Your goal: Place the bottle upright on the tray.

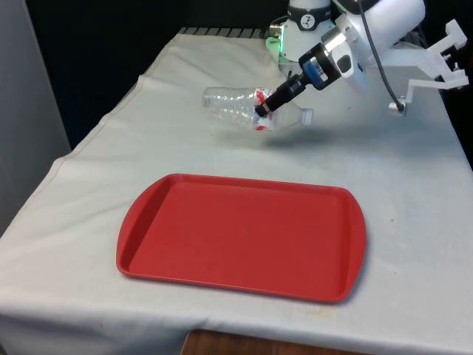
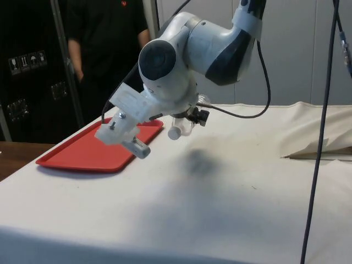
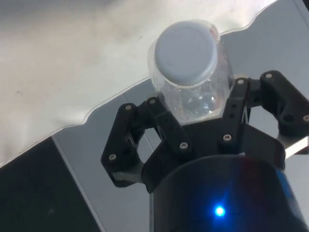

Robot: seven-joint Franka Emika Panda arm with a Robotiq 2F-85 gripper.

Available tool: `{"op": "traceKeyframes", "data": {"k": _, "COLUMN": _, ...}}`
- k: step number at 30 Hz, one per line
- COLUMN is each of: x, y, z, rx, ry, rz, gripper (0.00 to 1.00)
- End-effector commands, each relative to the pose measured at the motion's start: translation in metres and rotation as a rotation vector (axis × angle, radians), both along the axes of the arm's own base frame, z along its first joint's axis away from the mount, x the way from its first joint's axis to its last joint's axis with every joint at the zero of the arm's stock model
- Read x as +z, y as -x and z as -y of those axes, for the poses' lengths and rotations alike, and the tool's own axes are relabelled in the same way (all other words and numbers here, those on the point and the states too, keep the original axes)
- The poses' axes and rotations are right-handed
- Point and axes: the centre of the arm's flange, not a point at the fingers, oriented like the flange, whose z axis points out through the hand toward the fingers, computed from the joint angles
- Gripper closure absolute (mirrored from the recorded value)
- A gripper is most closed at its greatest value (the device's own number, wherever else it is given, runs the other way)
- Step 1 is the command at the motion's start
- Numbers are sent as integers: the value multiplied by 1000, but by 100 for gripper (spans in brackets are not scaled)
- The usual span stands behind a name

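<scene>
A clear plastic bottle [image 1: 235,106] with a red-and-white label and a white cap [image 1: 307,115] hangs on its side above the cloth, beyond the tray's far edge. My gripper [image 1: 264,109] is shut on the bottle near its label end. From the wrist, the white cap [image 3: 187,49] points toward the camera, with a black finger [image 3: 164,123] pressed on each side of the label. The red tray [image 1: 162,244] lies flat at the table's near end. From the side, the bottle's cap [image 2: 175,132] shows under the arm, next to the tray [image 2: 88,157].
A person in black [image 2: 102,33] stands behind the table's far side in the side view. A fold in the white cloth [image 2: 319,148] rises at that view's right. Bare cloth surrounds the tray.
</scene>
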Motion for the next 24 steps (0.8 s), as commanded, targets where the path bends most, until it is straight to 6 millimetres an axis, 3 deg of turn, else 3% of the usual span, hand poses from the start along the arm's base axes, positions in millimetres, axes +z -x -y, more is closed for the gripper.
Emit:
{"op": "traceKeyframes", "data": {"k": 1, "x": 2, "y": 0, "z": 2, "rx": -2, "ry": -16, "rz": 7, "gripper": 84}}
{"op": "traceKeyframes", "data": {"k": 10, "x": 4, "y": -4, "z": 8, "rx": -13, "ry": -26, "rz": 18, "gripper": 84}}
{"op": "traceKeyframes", "data": {"k": 24, "x": 24, "y": -21, "z": 19, "rx": -24, "ry": -72, "rz": 75, "gripper": 84}}
